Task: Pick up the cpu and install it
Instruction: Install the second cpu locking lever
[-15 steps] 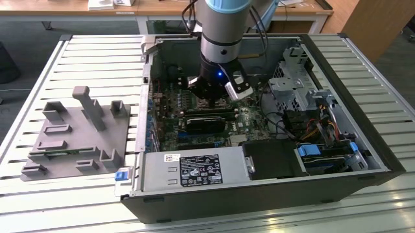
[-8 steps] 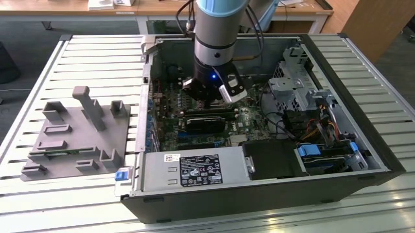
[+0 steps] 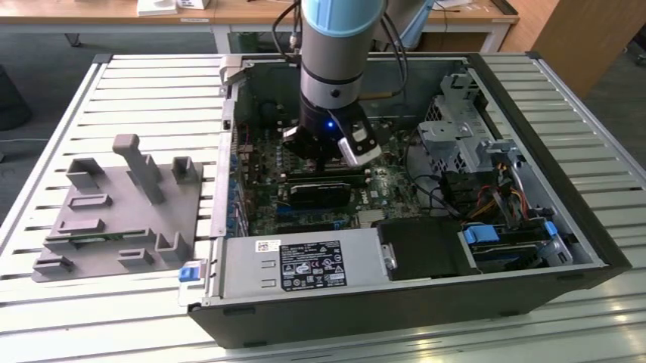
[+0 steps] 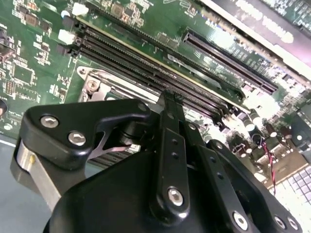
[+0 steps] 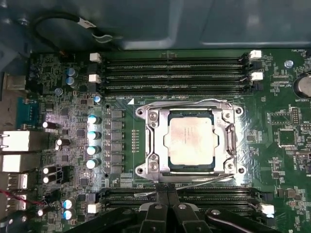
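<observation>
- Exterior view: the arm reaches down into the open computer case (image 3: 525,227) standing on the slatted desk (image 3: 60,113), and the gripper (image 3: 321,157) hangs low over the motherboard (image 3: 389,189). The arm's own body hides the fingertips and the socket below, so from here I cannot tell whether the gripper is released or clenched. A grey fixture plate (image 3: 111,219) sits well apart, toward the exterior view's left
- Second wrist view: the gripper's black linkage crowds the foreground above the memory slots (image 4: 160,63); a corner of the socket frame (image 4: 92,85) peeks out, the rest is covered
- First wrist view: the cpu (image 5: 190,140) lies flat inside the socket frame, between two banks of memory slots, and looks already seated. The gripper's fingers (image 5: 165,213) are cut off at the edge, seemingly close together and holding nothing, though that is uncertain
- Handling, as I judge it: light, stiff, smooth-topped and fragile underneath; best taken by opposite edges, kept level
</observation>
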Action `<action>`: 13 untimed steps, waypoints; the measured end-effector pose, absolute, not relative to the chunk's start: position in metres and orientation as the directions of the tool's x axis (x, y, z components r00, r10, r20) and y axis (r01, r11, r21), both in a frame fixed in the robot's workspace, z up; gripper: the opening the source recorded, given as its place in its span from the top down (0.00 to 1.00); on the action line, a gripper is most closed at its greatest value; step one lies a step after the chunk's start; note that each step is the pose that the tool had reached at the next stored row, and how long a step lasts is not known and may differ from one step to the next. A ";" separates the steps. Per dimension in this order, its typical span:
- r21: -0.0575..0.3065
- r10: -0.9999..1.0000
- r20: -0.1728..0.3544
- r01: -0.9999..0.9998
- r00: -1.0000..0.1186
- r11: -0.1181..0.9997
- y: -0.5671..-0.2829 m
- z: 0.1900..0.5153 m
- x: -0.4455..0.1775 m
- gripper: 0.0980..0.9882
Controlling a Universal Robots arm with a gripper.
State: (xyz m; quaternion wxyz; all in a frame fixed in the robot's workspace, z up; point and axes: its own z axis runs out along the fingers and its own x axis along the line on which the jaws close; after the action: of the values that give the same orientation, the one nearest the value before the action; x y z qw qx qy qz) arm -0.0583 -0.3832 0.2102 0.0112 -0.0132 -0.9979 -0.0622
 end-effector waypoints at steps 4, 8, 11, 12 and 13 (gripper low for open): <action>0.130 0.025 0.024 0.028 -0.999 0.991 -0.387 0.210 -0.058 0.99; 0.151 0.024 0.025 0.028 -0.999 0.988 -0.390 0.210 -0.062 0.99; 0.166 0.024 0.025 0.028 -0.999 0.986 -0.391 0.210 -0.067 0.99; 0.169 0.024 0.025 0.028 -0.999 0.985 -0.392 0.210 -0.068 0.99; 0.172 0.024 0.025 0.028 -0.999 0.985 -0.392 0.210 -0.069 0.99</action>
State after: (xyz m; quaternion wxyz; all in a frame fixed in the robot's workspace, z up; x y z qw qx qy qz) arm -0.0688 -0.3924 0.2096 0.0115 -0.0130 -0.9961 -0.0863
